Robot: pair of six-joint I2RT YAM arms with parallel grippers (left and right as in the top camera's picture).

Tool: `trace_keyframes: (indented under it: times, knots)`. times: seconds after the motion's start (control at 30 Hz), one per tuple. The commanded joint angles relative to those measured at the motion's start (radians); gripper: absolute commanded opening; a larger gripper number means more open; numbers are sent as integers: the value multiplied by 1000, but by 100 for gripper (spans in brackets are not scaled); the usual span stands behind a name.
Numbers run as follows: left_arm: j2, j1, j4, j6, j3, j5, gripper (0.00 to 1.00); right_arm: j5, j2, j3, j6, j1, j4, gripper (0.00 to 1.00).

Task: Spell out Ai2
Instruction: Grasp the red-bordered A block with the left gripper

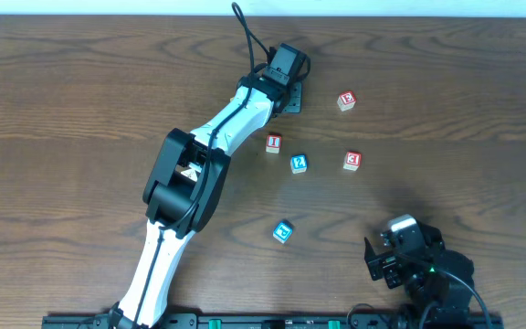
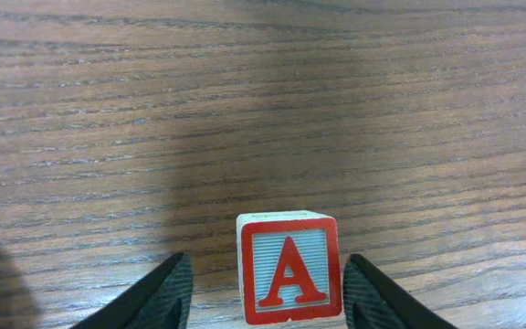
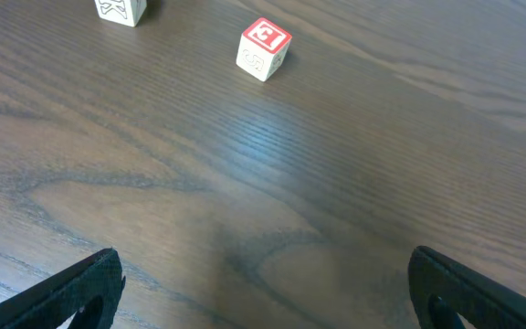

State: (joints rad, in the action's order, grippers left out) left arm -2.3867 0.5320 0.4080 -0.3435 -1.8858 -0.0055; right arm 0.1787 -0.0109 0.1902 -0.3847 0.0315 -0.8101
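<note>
The table (image 2: 245, 110) is seen to be dark brown wood with a streaky grain, finished smooth with a soft sheen. The "A" cube (image 2: 289, 268) is made of pale, bare-looking wood, its face printed matt with a red frame and letter on a finely lined light-blue panel, and the same pale wood is shown by the "3" cube (image 3: 264, 49). The fingers (image 2: 167, 297) of the left gripper (image 2: 266, 260) are finished in matt black, and the left arm (image 1: 236, 114) is clad in smooth, slightly glossy white shells.
</note>
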Motion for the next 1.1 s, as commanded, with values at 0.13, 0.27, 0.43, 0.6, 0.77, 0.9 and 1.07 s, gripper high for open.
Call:
trace_keyframes:
  times: [0.13, 0.27, 0.43, 0.6, 0.77, 0.9, 1.07]
  knots:
    - [-28, -1, 10, -1, -28, -1, 47, 2, 5, -10, -13, 5, -2, 99]
    - [-28, -1, 10, -1, -28, -1, 45, 2, 5, -10, -13, 5, -2, 99]
    - [-28, -1, 10, -1, -28, -1, 42, 2, 5, -10, -13, 5, -2, 99]
    - [-28, -1, 10, -1, -28, -1, 38, 2, 5, -10, -13, 5, -2, 99]
    - [-28, -2, 10, -1, -28, -2, 34, 2, 5, -10, -13, 5, -2, 99]
    - [-28, -2, 12, -1, -28, -2, 30, 2, 5, -10, -13, 5, -2, 99]
    - [-28, -2, 14, -1, -28, -2, 28, 2, 5, -10, -13, 5, -2, 99]
